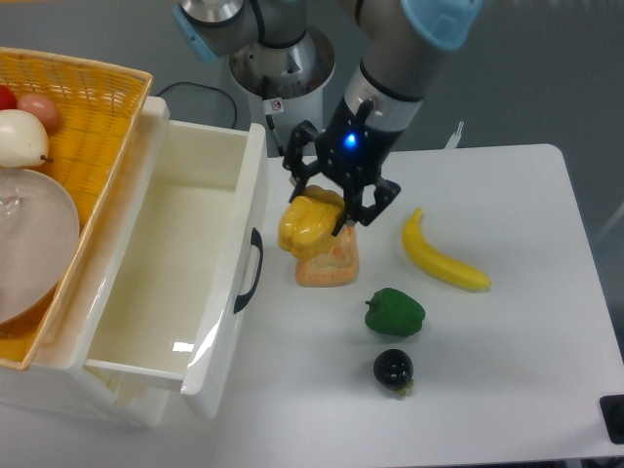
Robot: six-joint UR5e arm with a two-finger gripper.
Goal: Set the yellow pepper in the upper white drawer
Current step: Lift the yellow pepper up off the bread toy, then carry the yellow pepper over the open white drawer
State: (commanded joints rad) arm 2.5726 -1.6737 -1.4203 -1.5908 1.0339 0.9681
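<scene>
The upper white drawer (pixel 185 283) stands pulled open at the left of the worktop (pixel 507 370). Just right of its handle, the tool (pixel 322 210) grips the yellow pepper (pixel 307 224) above a bread wedge (pixel 330 265).

Robotics lab: UR5e arm (pixel 390 58), bare white table (pixel 526 380), plastic toy food.
</scene>
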